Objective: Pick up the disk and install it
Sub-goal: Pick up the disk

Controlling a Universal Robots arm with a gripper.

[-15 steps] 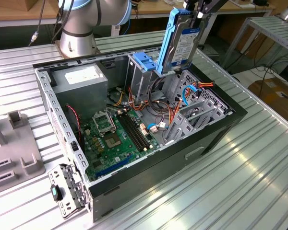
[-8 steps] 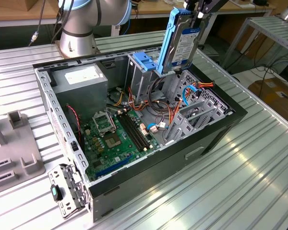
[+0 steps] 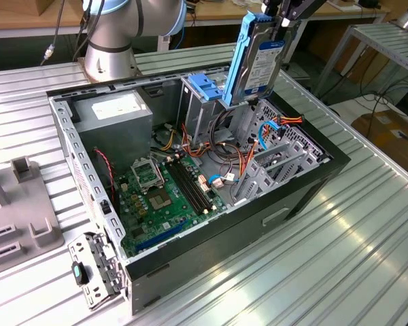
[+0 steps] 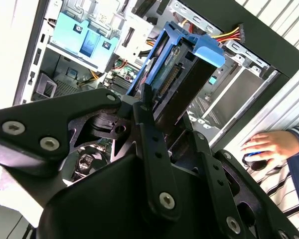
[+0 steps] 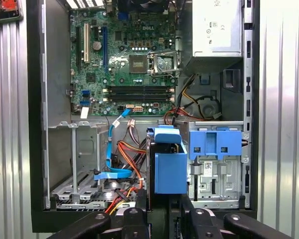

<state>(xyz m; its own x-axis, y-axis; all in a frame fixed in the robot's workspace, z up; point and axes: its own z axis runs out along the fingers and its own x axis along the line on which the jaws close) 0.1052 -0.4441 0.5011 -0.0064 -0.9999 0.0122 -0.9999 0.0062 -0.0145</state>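
Note:
The disk [image 3: 264, 62], a flat drive with a white label and a blue carrier frame, hangs upright above the open computer case [image 3: 211, 252], over its drive-cage end. My gripper [image 3: 285, 17] is shut on its upper end. In the second wrist view the black fingers [image 4: 150, 132] clamp the disk [image 4: 182, 82] from both sides, with its connector edge showing. In the first wrist view the disk [image 5: 169, 167] appears end-on, just ahead of my gripper [image 5: 164, 216], above the cables between the two cages.
A light-blue bracket [image 3: 207, 88] sits atop the metal drive cage [image 5: 217, 174]. A second cage [image 5: 72, 167] stands beside it. A grey power-supply box [image 3: 115, 115] and the green motherboard [image 3: 163, 197] lie inside. A person's hand [image 4: 269, 147] rests beside the case.

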